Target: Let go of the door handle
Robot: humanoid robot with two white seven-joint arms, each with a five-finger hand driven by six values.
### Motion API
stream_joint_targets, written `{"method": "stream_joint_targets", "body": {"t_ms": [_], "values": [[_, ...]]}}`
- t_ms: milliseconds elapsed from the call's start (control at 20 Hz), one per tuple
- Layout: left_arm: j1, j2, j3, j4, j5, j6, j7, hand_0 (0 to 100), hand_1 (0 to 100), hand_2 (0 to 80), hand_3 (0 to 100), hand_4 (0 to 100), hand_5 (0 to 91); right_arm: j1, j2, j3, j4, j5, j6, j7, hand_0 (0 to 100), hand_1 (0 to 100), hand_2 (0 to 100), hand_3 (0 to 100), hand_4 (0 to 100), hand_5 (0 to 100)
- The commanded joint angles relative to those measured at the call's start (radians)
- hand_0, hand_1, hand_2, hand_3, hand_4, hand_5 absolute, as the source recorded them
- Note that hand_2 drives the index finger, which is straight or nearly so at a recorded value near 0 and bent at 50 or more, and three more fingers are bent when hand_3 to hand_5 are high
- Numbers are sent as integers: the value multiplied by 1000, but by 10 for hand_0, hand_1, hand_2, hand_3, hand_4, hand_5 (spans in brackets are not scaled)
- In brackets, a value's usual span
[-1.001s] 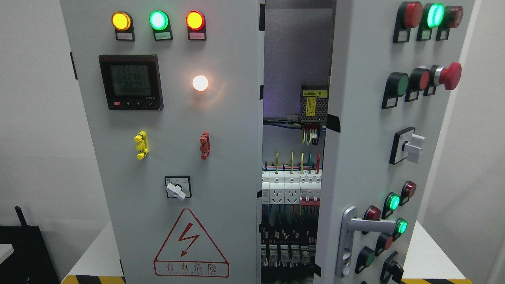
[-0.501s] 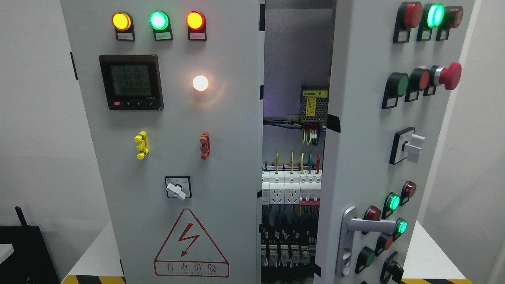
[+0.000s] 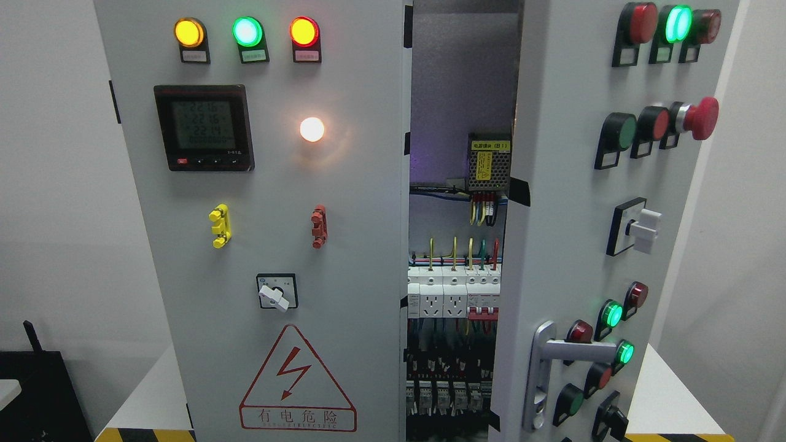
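Neither hand is in view, so their state cannot be told; the door handle [image 3: 577,351], rigid smooth metal near the right door's [image 3: 556,202] lower edge, stands free.

Silver door handle [image 3: 577,350] horizontal, on ajar right door [image 3: 552,184].

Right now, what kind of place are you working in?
Probably an electrical test or training room: a grey control cabinet with its right door ajar, breakers inside, lit indicator lamps, and a high-voltage warning sign.
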Motion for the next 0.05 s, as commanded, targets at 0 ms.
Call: {"method": "stream_joint_targets", "body": {"t_ms": [0], "values": [[-3,0,2,9,0,0,-1,120,389,0,0,0,0,-10,8,-4,29,-7,0,5,385,59,0,20,0,0]]}}
